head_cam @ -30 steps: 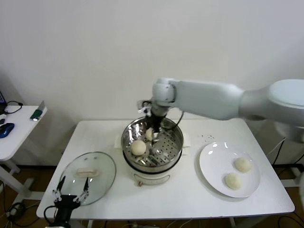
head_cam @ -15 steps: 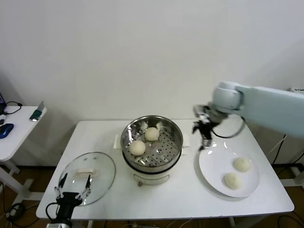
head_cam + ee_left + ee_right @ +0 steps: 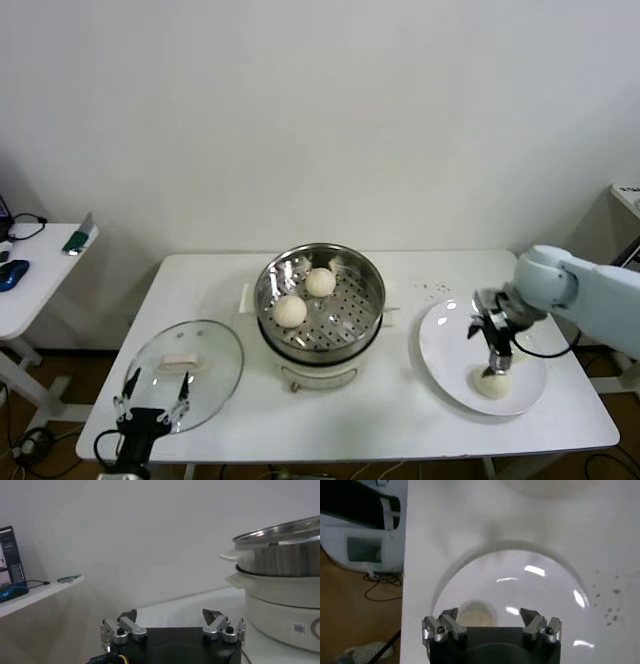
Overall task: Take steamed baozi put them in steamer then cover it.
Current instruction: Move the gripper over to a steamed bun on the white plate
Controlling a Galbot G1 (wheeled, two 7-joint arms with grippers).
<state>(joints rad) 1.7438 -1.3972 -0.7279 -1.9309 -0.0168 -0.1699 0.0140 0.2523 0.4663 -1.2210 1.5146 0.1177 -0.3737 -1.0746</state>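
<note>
Buns: two sit inside the steamer (image 3: pixel 320 305) on its holed tray, one toward the back (image 3: pixel 320 282) and one nearer the front left (image 3: pixel 291 311), apart from each other. One more bun (image 3: pixel 492 382) is on the white plate (image 3: pixel 440 350), at its near side, right of the steamer; a fourth is probably hidden behind the right gripper (image 3: pixel 492 352) in the head view, cannot confirm. Buns are round, no real long axis, domed side up, flat base down, so they sit stable where dropped.

Right gripper hangs directly over the plate bun, jaws spread wide, empty, pointing straight down. In the right wrist view the bun (image 3: pixel 475 617) shows on the plate just beyond the gripper (image 3: pixel 490 622), toward one finger rather than centred. Judgement: reaching for the third bun, grasp not yet made; jaws likely need shifting sideways to straddle it.

Steamer stands mid-table, open, so buns drop in from above. Glass lid (image 3: pixel 187 370) lies flat on the table (image 3: pixel 400 420) left of the steamer, handle up, ready for the last step. Left gripper (image 3: pixel 150 405) is parked at the table's near left edge by the lid, jaws wide, holding nothing; left wrist view shows the gripper (image 3: pixel 172 627) level with the steamer wall (image 3: pixel 280 562).

Task roughly half done: two in, lid still off.
</note>
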